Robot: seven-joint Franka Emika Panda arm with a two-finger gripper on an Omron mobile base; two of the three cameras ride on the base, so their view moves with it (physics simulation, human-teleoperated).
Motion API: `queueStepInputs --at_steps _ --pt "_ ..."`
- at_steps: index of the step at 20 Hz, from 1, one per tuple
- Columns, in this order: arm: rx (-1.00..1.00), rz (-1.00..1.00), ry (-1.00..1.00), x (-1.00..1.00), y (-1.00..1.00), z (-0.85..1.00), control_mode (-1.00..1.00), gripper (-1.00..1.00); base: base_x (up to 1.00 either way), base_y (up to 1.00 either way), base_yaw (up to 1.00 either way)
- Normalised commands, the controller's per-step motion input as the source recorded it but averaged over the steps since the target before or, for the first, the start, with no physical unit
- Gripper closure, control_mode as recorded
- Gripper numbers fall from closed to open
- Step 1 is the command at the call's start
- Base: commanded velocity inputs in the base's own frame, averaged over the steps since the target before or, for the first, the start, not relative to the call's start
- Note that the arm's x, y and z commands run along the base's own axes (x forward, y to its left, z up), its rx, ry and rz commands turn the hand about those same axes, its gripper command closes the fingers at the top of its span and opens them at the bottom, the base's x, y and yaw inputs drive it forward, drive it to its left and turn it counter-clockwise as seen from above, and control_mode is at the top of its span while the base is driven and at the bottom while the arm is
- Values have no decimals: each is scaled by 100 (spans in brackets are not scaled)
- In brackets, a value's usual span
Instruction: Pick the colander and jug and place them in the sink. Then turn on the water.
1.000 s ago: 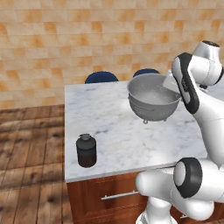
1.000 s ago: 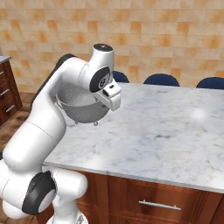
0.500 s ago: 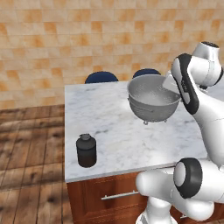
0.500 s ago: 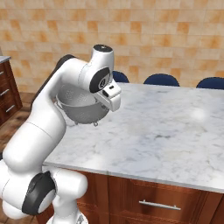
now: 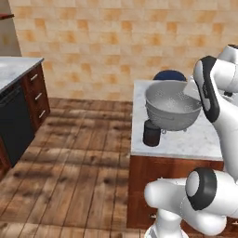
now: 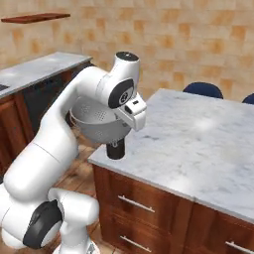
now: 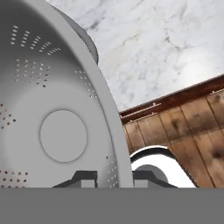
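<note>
The colander (image 5: pixel 172 106), a wide perforated silver bowl, hangs tilted just above the marble island (image 6: pixel 198 141). My gripper (image 7: pixel 114 178) is shut on its rolled rim, one fingertip inside the bowl and one outside. In the hand view the colander (image 7: pixel 61 127) takes up the left half. In the right base view the colander (image 6: pixel 96 124) sits under my hand, partly behind the arm. The jug (image 5: pixel 151 133), small and dark, stands on the island's corner right under the colander; the jug (image 6: pixel 115 149) is partly hidden by the bowl. The sink and the water are out of view.
A wood floor (image 5: pixel 69 176) spreads left of the island. A second counter (image 6: pixel 39 69) with dark wood drawers and a black appliance front (image 5: pixel 11 121) runs along the left wall. Blue chair backs (image 6: pixel 201 89) stand behind the island.
The whole picture has shifted: the base has moved, so the island now lies further right and a left counter has come into view. The colander stays in my grip; the jug stays put.
</note>
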Motion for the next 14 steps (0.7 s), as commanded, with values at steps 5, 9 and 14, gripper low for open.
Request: queueStepInputs --at_steps 5,9,14 --pt "0 0 0 0 0 0 100 100 0 60 83" --pt "0 0 0 0 0 0 100 100 -2 48 79" --pt "0 0 0 0 0 0 100 100 12 69 75"
